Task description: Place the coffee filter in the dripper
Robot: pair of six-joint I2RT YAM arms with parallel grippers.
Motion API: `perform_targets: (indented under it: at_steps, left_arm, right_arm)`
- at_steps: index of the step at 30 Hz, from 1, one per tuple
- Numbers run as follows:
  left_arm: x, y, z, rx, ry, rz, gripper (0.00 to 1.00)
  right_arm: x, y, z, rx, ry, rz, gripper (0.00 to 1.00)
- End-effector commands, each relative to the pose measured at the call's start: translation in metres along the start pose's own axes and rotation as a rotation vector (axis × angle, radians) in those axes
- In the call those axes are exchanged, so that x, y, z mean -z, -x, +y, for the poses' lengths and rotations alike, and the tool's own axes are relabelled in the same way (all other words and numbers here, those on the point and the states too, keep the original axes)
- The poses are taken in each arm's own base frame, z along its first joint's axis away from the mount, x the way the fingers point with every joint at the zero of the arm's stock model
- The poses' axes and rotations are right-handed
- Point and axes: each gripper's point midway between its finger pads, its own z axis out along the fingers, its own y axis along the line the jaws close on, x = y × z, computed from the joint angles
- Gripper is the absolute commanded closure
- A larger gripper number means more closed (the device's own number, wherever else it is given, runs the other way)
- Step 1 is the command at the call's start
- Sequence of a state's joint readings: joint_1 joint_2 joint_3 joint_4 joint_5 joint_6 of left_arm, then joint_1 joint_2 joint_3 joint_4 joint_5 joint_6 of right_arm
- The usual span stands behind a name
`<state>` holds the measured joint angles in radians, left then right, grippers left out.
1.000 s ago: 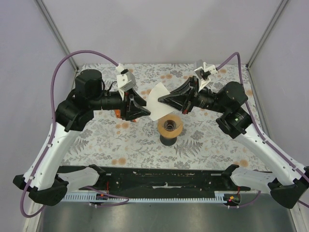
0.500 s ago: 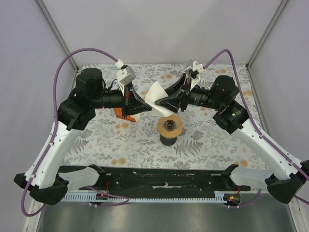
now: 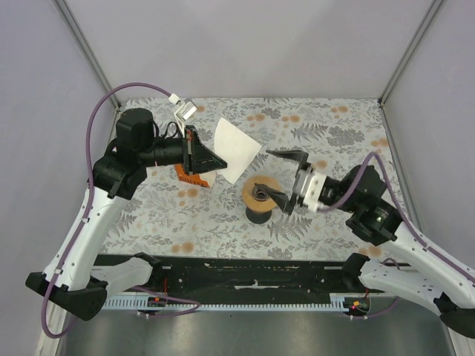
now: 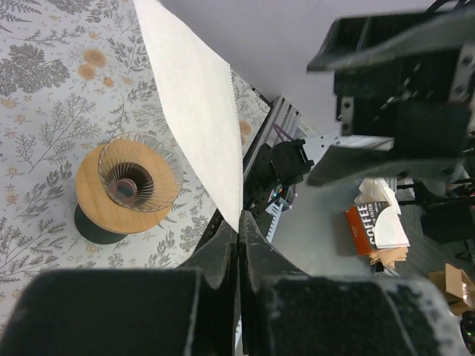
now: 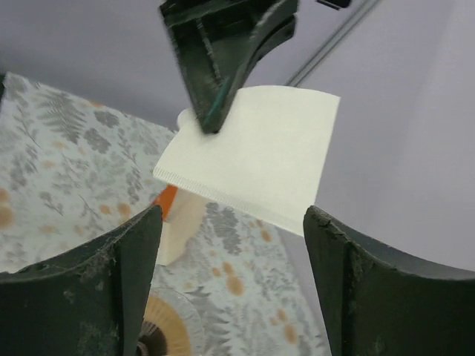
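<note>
My left pincer [image 3: 221,164] is clamped shut on one corner of the coffee filter [image 3: 236,148], with the two fingertips pressed together on the paper's edge. The filter is folded flat, a white fan shape held up in the air and tilted, its wide edge pointing toward my left arm. It is not in the dripper [image 3: 261,193]. From above, its lowest corner comes near the dripper's left rim, and the left wrist camera shows the dripper down on the table to one side of the sheet. The dripper stands upright on the floral cloth [image 3: 148,222] between my two arms. It has a ribbed clear cone seated in a tan ring, with a dark hole in the middle and a black base under it. My right pincer [image 3: 286,178] sits just to the right of the dripper with its fingers [image 5: 111,297] spread wide and nothing between them. It faces the filter without touching it. From above, the nearer finger looks close to the dripper's rim, though I cannot tell whether it touches. An orange and white pack [image 3: 190,176] stands on the cloth, partly hidden behind my left wrist.
</note>
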<state>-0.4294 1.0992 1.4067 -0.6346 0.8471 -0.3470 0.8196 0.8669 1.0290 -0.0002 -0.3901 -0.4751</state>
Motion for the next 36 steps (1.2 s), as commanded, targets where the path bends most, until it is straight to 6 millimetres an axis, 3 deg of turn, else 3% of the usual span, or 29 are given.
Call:
perform_targets:
  at_steps: [1, 9, 13, 18, 23, 26, 33, 36]
  left_arm:
    - [0.001, 0.009, -0.011, 0.054, -0.055, -0.026, 0.98]
    - [-0.006, 0.006, -0.009, 0.112, -0.092, -0.008, 0.98]
    - [-0.008, 0.004, -0.006, 0.120, -0.093, 0.002, 0.98]
    - [-0.008, 0.008, -0.009, 0.113, -0.106, -0.002, 0.98]
    - [-0.009, 0.005, -0.007, 0.121, -0.110, 0.005, 0.98]
    - [-0.007, 0.005, -0.012, 0.114, -0.126, 0.006, 0.98]
    - [-0.006, 0.001, -0.014, 0.114, -0.140, 0.016, 0.98]
    - [-0.007, 0.002, -0.013, 0.108, -0.140, 0.015, 0.98]
  right_arm:
    - [-0.002, -0.021, 0.013, 0.613, -0.001, -0.066, 0.14]
    - [-0.014, 0.000, 0.003, 0.930, -0.233, -0.090, 0.11]
    - [-0.013, 0.007, 0.001, 0.993, -0.321, -0.111, 0.11]
    - [-0.016, 0.002, 0.004, 1.040, -0.317, -0.090, 0.11]
    - [-0.033, -0.007, 0.003, 1.079, -0.286, -0.033, 0.12]
    - [-0.038, -0.006, -0.005, 1.073, -0.318, -0.016, 0.16]
    - [-0.041, 0.001, -0.009, 1.011, -0.341, -0.041, 0.67]
    - [-0.036, 0.005, -0.011, 0.933, -0.343, -0.052, 1.00]
